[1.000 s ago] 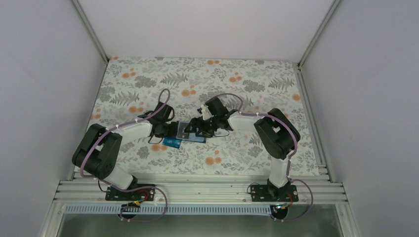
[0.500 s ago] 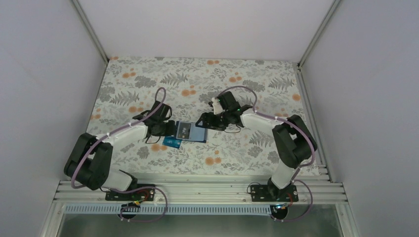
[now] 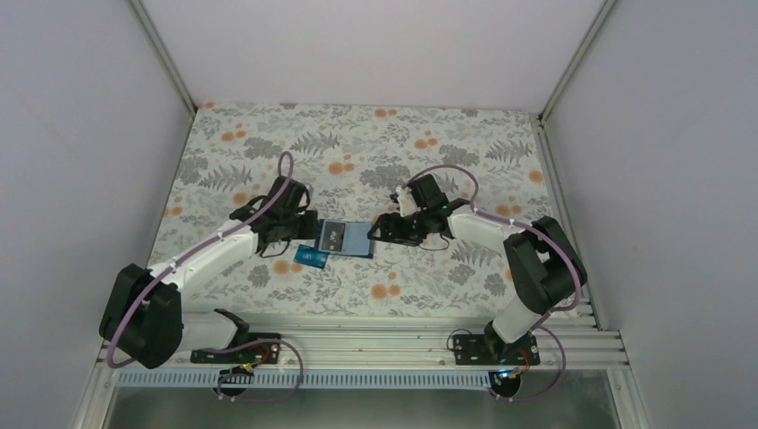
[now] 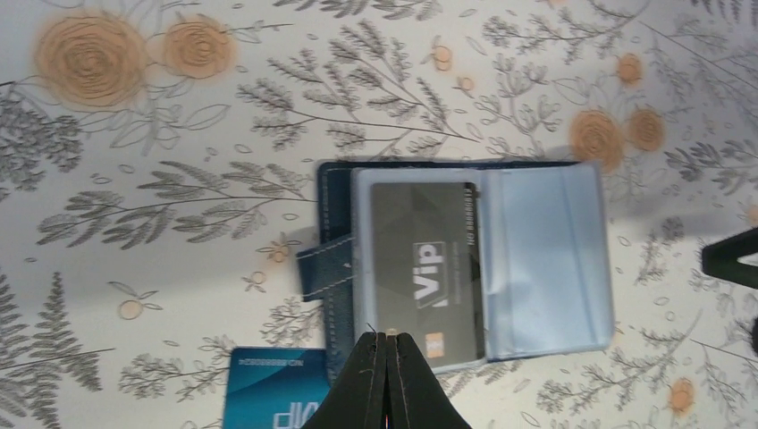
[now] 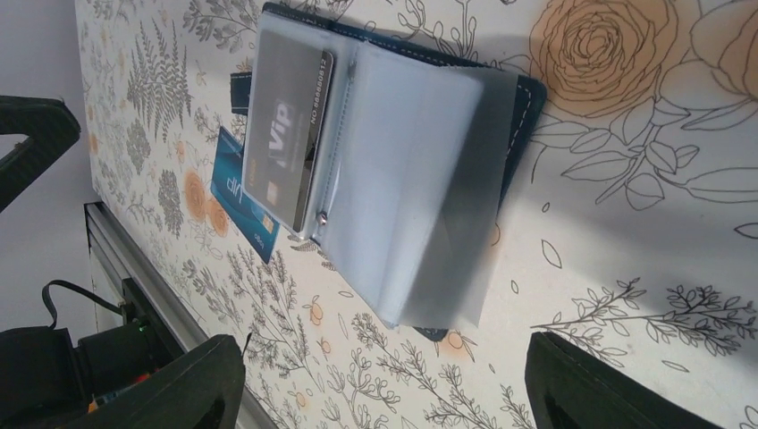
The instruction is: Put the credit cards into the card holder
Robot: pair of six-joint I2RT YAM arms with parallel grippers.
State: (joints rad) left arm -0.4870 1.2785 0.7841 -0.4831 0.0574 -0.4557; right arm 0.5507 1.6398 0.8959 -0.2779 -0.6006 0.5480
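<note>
Nearest the arm bases, a flat teal-blue plastic card (image 4: 273, 402) lies on the flower-printed tabletop (image 3: 465, 143). It sits just against the near edge of the dark navy folding card holder (image 4: 545, 259), with one corner seemingly tucked under it. Next back, the holder lies spread open with its pale blue-grey inside facing up. A black card with light lettering (image 4: 425, 259) sits on its left leaf, apparently under a clear sleeve, its right edge poking out a little.

The left gripper (image 4: 386, 357) is pinched shut on nothing, its tips raised well above the table by the holder's left edge. The right gripper (image 5: 384, 357) is spread wide and empty, just off the holder's right side.

By my reading, one card is housed or nearly so, and the teal one waits. No other black cards are visible. The teal card looks awkward to lift, lying flat and close against the holder, and the holder itself lies loose and could slide.
</note>
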